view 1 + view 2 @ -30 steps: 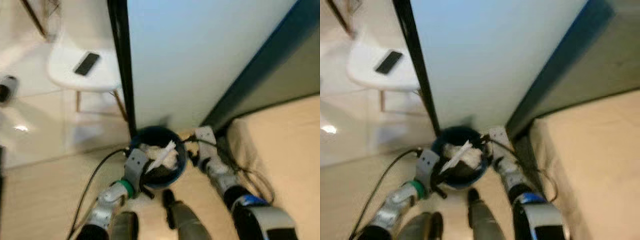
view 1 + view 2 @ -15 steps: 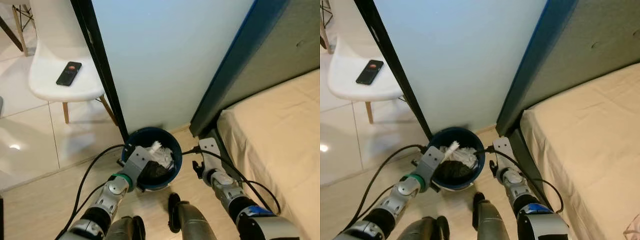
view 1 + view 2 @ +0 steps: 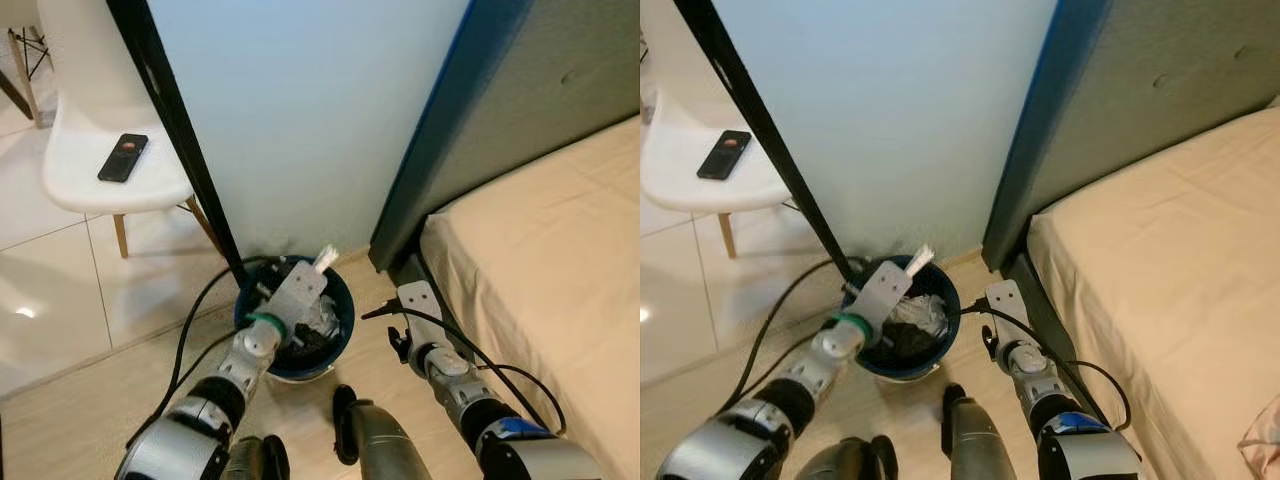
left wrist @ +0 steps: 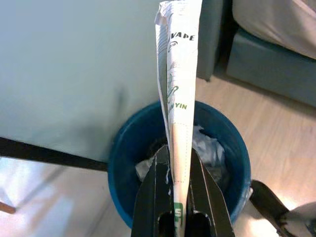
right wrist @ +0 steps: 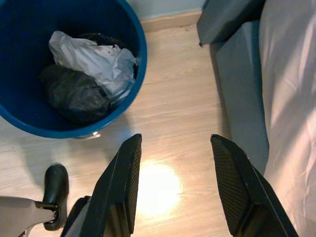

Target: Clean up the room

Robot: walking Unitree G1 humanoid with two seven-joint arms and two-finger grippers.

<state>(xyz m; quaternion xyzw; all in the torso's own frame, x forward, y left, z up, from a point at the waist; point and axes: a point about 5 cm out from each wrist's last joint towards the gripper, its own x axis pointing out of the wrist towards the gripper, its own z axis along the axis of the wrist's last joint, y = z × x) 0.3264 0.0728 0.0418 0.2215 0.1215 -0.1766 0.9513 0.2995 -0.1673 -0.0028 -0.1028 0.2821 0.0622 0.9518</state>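
A round blue bin (image 3: 343, 312) stands on the wood floor against the pale wall, holding crumpled white paper (image 5: 94, 61) and a dark bag (image 5: 74, 94). My left gripper (image 4: 178, 153) hangs over the bin, shut on a long folded white paper wrapper (image 4: 180, 74) with green print, its tip (image 3: 325, 257) pointing up toward the wall. My right gripper (image 5: 175, 140) hovers low over the floor between the bin and the bed base, open, with nothing between its fingers (image 5: 123, 182).
A bed (image 3: 545, 270) with a beige sheet and a grey-blue headboard (image 3: 520, 110) lies on the right. A black post (image 3: 175, 140) runs down to the bin. A white chair (image 3: 90, 175) carrying a phone (image 3: 123, 157) stands at the left. Cables trail from both arms.
The camera has shifted and sharpened. My left gripper has moved from the bin's near rim to above its far side, still carrying the wrapper. The right gripper stays beside the bin.
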